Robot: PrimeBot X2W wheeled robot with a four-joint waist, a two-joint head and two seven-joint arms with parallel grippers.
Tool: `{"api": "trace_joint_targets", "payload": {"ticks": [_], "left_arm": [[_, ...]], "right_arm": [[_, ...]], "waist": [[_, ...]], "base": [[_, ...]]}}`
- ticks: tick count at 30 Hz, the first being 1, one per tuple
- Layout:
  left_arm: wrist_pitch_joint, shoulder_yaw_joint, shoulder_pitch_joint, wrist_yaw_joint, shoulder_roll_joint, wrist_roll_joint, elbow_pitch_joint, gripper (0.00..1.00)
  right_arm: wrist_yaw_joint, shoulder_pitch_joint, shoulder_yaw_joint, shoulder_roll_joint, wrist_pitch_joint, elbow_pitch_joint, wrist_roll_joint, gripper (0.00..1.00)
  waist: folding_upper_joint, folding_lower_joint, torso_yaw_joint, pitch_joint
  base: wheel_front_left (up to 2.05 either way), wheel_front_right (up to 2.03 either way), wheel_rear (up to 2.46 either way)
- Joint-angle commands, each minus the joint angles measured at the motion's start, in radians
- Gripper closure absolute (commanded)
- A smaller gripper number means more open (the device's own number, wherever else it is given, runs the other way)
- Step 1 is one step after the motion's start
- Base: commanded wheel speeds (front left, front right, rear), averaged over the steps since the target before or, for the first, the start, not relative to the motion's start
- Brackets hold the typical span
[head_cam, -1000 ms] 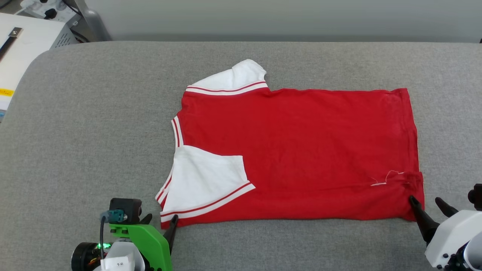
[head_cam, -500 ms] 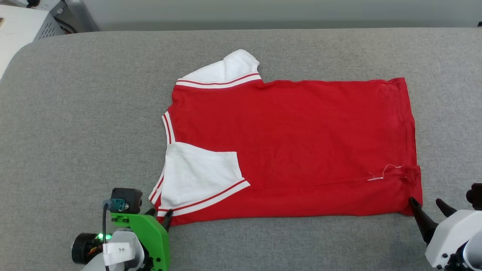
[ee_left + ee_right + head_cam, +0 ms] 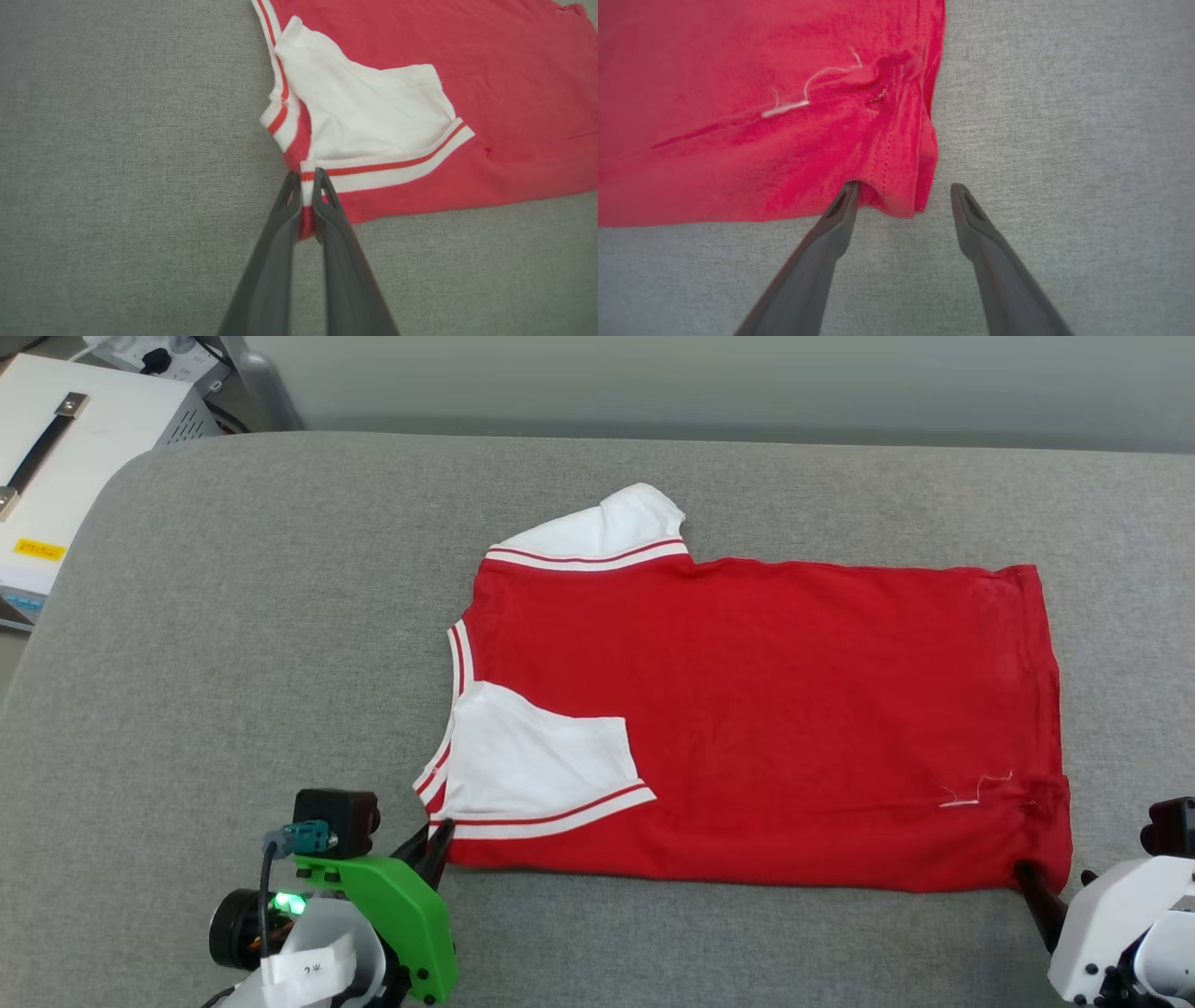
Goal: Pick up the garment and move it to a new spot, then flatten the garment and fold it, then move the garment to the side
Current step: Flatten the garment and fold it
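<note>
Red jersey shirt with white striped-trim sleeves [image 3: 766, 709] lies flat and sideways on the grey fabric-covered table [image 3: 233, 663]. Left gripper [image 3: 306, 179] is clamped tight on its near sleeve-side corner, and right gripper [image 3: 904, 185] stands spread wide, the hem corner between its dark fingers, unpinched.

The garment [image 3: 766, 709] is overlooked from above by the head camera, its 7 and 5 o'clock corners being shared, close up, with the wrist cameras.
</note>
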Motion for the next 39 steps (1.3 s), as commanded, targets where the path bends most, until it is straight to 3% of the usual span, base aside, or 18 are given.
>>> {"api": "trace_joint_targets", "payload": {"ticks": [1, 10, 11, 12, 13, 14, 15, 24, 39], "left_arm": [[0.000, 0.003, 0.004, 0.010, 0.011, 0.002, -0.026, 1.00], [0.019, -0.001, 0.005, 0.030, 0.034, 0.019, -0.111, 1.00], [0.019, -0.002, 0.005, 0.032, 0.036, 0.021, -0.112, 1.00], [0.019, -0.002, 0.006, 0.032, 0.037, 0.022, -0.111, 1.00], [0.019, -0.003, 0.006, 0.033, 0.038, 0.023, -0.110, 1.00], [0.020, -0.005, 0.007, 0.033, 0.038, 0.024, -0.109, 1.00], [0.020, -0.006, 0.007, 0.033, 0.037, 0.024, -0.107, 1.00], [0.037, -0.024, 0.029, 0.026, 0.040, 0.010, -0.053, 1.00], [0.128, -0.079, 0.134, 0.038, 0.050, -0.043, -0.069, 1.00]], "right_arm": [[-0.001, -0.030, -0.008, 0.012, 0.010, 0.012, -0.012, 0.00], [-0.001, -0.089, -0.048, 0.045, 0.015, 0.115, -0.098, 0.00], [-0.001, -0.092, -0.052, 0.047, 0.017, 0.127, -0.103, 0.07], [-0.001, -0.094, -0.054, 0.049, 0.017, 0.135, -0.106, 0.30], [-0.001, -0.097, -0.056, 0.050, 0.014, 0.143, -0.108, 0.63], [-0.001, -0.100, -0.059, 0.051, 0.011, 0.148, -0.109, 0.90], [-0.001, -0.103, -0.063, 0.052, 0.007, 0.155, -0.109, 1.00], [-0.001, -0.091, -0.094, 0.040, 0.008, 0.138, -0.090, 1.00], [-0.001, 0.091, -0.166, 0.004, 0.168, -0.059, -0.062, 1.00]], "waist": [[0.0000, -0.0001, 0.013, 0.003], [0.0000, -0.0001, 0.034, 0.031], [0.0000, -0.0001, 0.035, 0.033], [0.0000, -0.0001, 0.035, 0.034], [0.0000, -0.0001, 0.035, 0.035], [0.0000, -0.0001, 0.035, 0.036], [0.0000, -0.0001, 0.035, 0.035], [0.0000, -0.0001, 0.019, -0.011], [0.0000, -0.0001, 0.005, -0.110]], "base": [[0.00, 0.00, 0.00], [0.00, 0.00, 0.00], [0.00, 0.00, 0.00], [0.00, 0.00, 0.00], [0.00, 0.00, 0.00], [0.00, 0.00, 0.00], [0.00, 0.00, 0.00], [0.00, 0.00, 0.00], [0.00, 0.00, 0.00]]}}
